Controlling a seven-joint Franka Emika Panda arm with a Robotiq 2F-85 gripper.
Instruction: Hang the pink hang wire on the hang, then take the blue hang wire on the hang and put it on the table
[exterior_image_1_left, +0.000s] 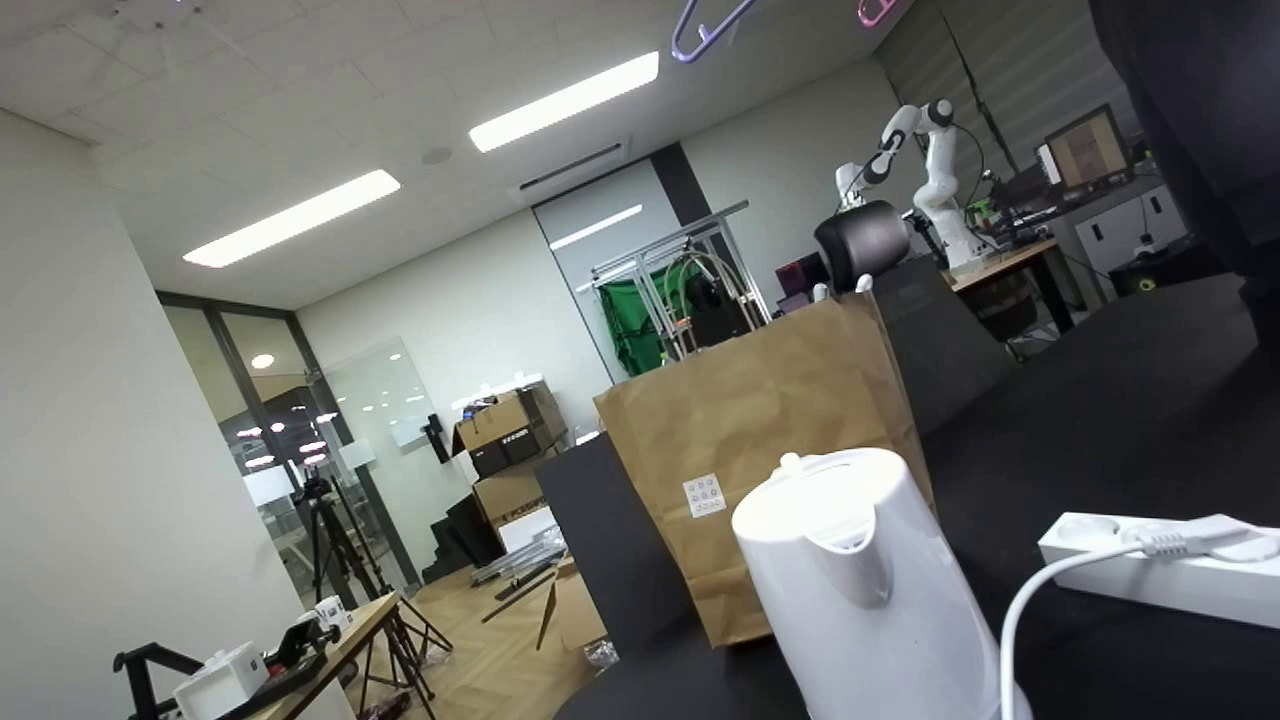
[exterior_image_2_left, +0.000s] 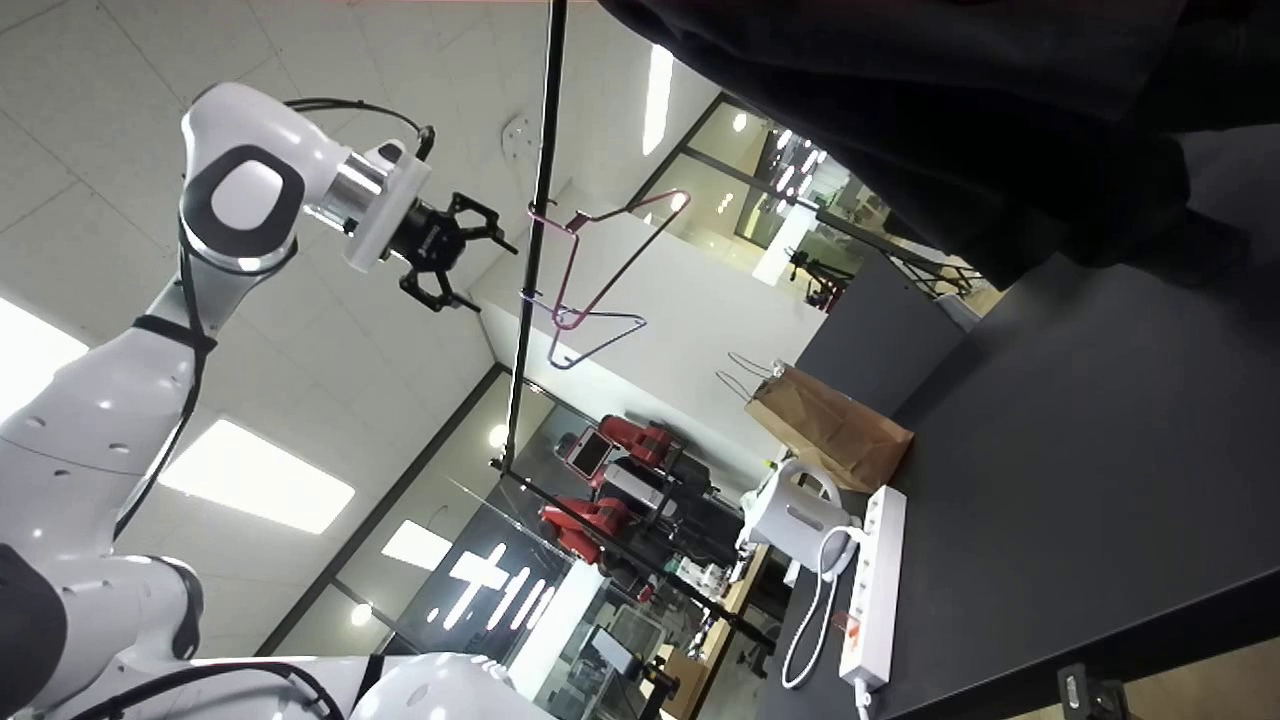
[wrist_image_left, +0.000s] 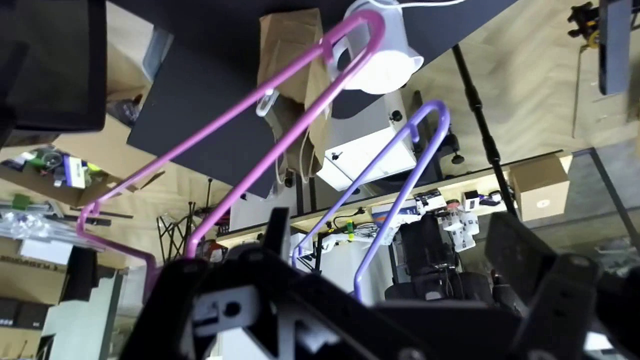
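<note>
End effector (exterior_image_2_left: 497, 280) spread wide, upper left in an exterior view; pink hanger (wrist_image_left: 270, 157) may be dislodged if rail (exterior_image_2_left: 532, 250) is bumped as blue hanger (wrist_image_left: 395, 207) is unhooked.

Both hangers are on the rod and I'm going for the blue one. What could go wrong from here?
The open gripper might snag the pink hanger while reaching for the blue hanger, as both hang side by side on the rod. Lowering the blue one could knock the kettle or bag, which stand on the table.
</note>
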